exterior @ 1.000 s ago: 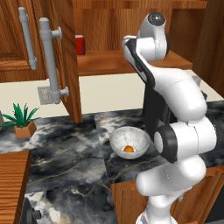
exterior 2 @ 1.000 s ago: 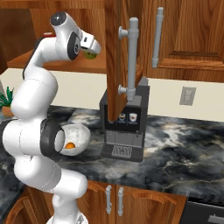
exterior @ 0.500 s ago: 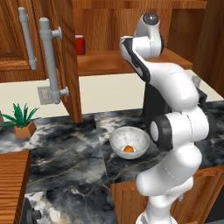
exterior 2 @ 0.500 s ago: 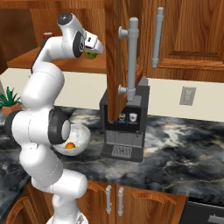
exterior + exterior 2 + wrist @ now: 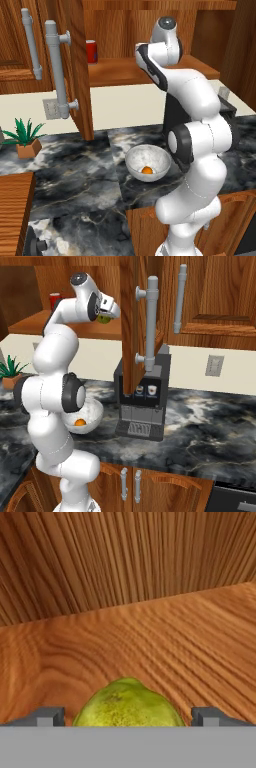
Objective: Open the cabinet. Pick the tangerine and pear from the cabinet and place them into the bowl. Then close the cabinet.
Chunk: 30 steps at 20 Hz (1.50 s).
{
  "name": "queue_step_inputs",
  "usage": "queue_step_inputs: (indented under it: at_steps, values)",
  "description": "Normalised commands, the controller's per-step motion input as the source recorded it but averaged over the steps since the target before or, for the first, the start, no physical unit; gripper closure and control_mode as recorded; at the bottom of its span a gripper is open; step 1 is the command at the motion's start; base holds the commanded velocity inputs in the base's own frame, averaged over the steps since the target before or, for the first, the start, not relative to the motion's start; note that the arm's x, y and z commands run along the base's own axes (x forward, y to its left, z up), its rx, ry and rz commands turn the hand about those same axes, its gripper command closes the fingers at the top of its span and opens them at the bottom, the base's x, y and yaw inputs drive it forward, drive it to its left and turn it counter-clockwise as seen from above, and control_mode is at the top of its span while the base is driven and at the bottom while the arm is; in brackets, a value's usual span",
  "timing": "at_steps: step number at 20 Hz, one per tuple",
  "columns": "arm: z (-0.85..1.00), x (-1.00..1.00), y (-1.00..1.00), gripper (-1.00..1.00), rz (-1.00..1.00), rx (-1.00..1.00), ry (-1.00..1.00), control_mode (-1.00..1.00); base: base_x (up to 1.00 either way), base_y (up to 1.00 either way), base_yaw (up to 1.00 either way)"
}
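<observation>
The cabinet (image 5: 75,65) stands open, its wood shelf (image 5: 120,70) bare at the front. A yellow-green pear (image 5: 127,707) lies on that shelf between my two fingertips (image 5: 47,717). My gripper (image 5: 127,717) is open and straddles the pear, with a small gap on each side. From the right, the pear (image 5: 104,319) shows just under the gripper (image 5: 109,312). On the counter below sits the pale bowl (image 5: 132,160) with the orange tangerine (image 5: 147,170) inside it. The bowl (image 5: 95,413) and tangerine (image 5: 79,421) also peek out beside the arm.
A red can (image 5: 91,51) stands at the back left of the shelf. The right cabinet door (image 5: 135,321) hangs open over the coffee machine (image 5: 142,401). A potted plant (image 5: 25,137) sits at the counter's left. The dark marble counter (image 5: 75,175) spreads in front.
The arm has shifted and reached a little deeper toward the shelf. The gripper stayed open, and the pear and tangerine have not moved.
</observation>
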Motion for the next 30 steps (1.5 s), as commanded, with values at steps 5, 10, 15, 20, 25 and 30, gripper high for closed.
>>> queue_step_inputs:
  at_steps: [5,10,15,20,25,30]
  values:
    - [-0.38,0.04,0.04,1.0,0.0,-0.06,0.05,-1.0,0.0,0.0,0.0]
    - [-0.01,-0.15,0.0,1.0,0.0,0.0,0.0,-1.0,0.0,0.0,0.0]
    - [-0.08,-0.88,0.01,1.0,0.0,0.0,-0.04,-1.0,0.0,0.0,0.0]
    - [-0.16,-1.0,0.09,1.0,0.0,0.0,-0.08,-1.0,0.0,0.0,0.0]
    - [-0.19,-1.0,0.22,1.0,0.03,0.0,-0.03,-1.0,0.0,0.0,0.0]
    - [-0.14,-1.0,0.53,1.0,0.11,0.0,0.02,-1.0,0.0,0.0,0.0]
